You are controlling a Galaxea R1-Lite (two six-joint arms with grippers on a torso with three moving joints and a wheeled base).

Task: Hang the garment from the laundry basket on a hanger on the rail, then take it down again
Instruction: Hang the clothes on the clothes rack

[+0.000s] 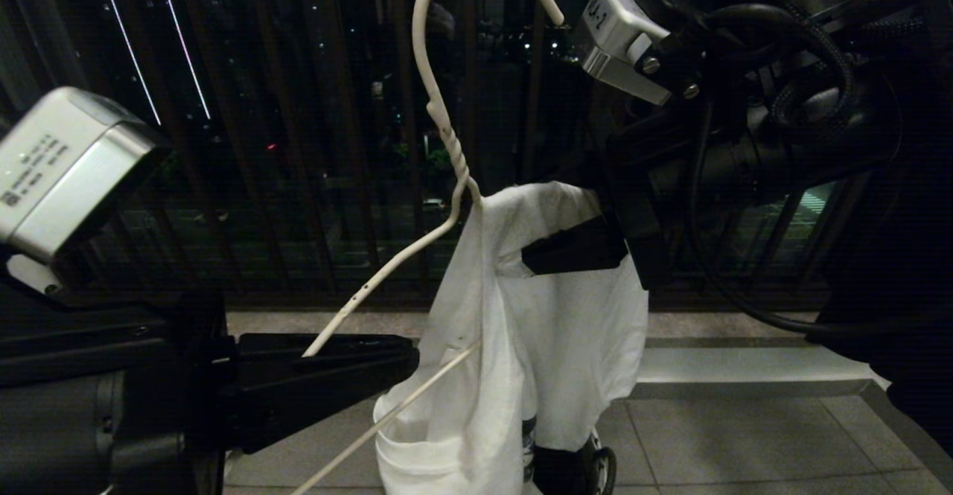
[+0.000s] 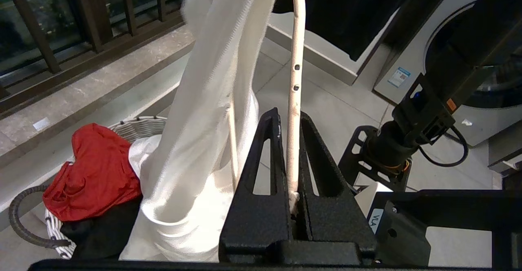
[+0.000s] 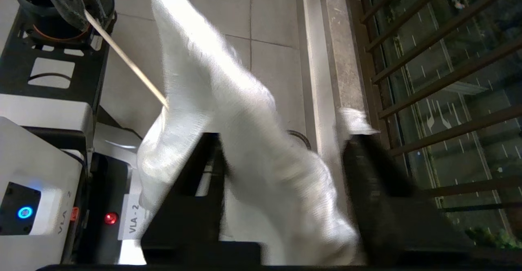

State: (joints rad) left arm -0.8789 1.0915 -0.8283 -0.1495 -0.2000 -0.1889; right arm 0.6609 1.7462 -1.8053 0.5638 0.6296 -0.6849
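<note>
A: The left pincer (image 2: 291,161) was clamped on the hanger (image 1: 439,145)'s shoulder end. And the shirt (image 1: 536,316)?

B: Draped on the hanger's far shoulder; the right pincer (image 3: 281,169) stood half-open around it, above the basket (image 2: 134,126). The cloth might have slipped off.

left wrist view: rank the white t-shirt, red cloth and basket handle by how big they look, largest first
1. white T-shirt
2. red cloth
3. basket handle, partly cut off, so its rank is less sure
</note>
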